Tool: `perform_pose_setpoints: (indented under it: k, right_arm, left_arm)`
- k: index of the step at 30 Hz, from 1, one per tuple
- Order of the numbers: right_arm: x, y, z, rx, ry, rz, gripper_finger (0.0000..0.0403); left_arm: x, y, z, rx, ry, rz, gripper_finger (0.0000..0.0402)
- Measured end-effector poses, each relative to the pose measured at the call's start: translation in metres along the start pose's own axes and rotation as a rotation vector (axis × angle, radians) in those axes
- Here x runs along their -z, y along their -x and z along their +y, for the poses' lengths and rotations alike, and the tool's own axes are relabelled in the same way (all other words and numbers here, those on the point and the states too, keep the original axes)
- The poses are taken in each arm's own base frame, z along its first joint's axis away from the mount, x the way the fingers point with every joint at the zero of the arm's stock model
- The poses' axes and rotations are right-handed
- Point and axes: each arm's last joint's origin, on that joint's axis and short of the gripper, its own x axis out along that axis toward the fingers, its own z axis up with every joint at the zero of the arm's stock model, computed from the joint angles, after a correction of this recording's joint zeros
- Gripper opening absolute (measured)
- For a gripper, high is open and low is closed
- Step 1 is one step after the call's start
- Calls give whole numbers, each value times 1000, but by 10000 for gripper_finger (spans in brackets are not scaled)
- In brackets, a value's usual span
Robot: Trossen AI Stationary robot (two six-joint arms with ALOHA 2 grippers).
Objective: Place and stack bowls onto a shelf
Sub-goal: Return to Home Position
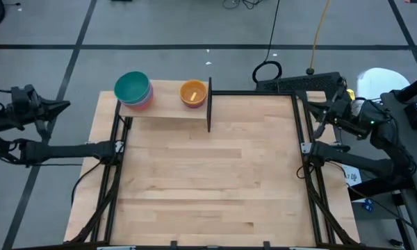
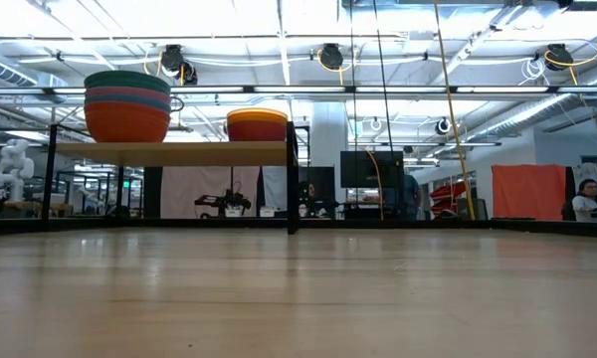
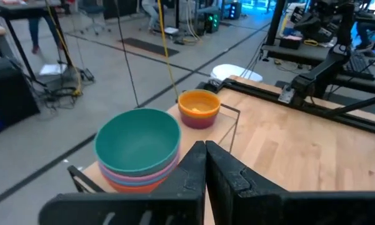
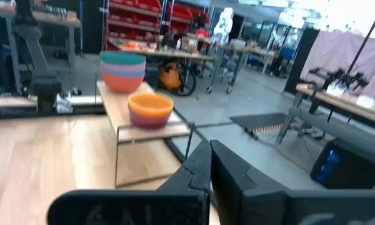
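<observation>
While both arms hang back off the sides of the tabletop (image 1: 208, 180), neither claw carries anything. Seen from above, the left arm (image 1: 28, 111) lies at the far left of the frame, outside the table's edge. The left gripper (image 3: 205, 150) has its two dark fingers (image 3: 190, 181) pressed together with nothing between them. The right arm (image 1: 361, 125) sits at the right of the frame, near the table's upper right corner. The right gripper (image 4: 210, 150) has its fingers (image 4: 197, 175) closed on nothing as well.

The shelf (image 1: 167, 109) stands at the upper left of the table, its black upright (image 1: 209, 104) at its right end. Two stacks of bowls rest on it. The taller stack (image 2: 127, 117) is at the shelf's left end, with a teal bowl (image 1: 132, 85) on top and pink and orange bowls showing beneath it. The shorter stack (image 2: 257, 129) is just left of the upright and is topped by a yellow bowl (image 1: 193, 92). A darker bowl sits under that one, but I can't make out its colour. The two stacks stand apart, not touching.
</observation>
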Motion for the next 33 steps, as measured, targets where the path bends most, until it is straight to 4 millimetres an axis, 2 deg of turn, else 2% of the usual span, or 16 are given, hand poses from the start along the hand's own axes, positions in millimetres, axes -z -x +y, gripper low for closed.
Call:
perform_pose_setpoints:
  k: [7,18,29,33]
  right_arm:
    - [15,25,-1,-3,-79,28,0]
    - [31,67,-5,66,-124,-117,0]
    - [40,59,-2,57,-127,-49,0]
    - [47,49,1,52,-149,-25,0]
  left_arm:
    - [23,14,4,-18,-14,-35,6]
    - [63,34,9,-47,43,-102,7]
    - [98,54,7,-60,92,-188,4]
    - [112,59,3,-61,94,-211,7]
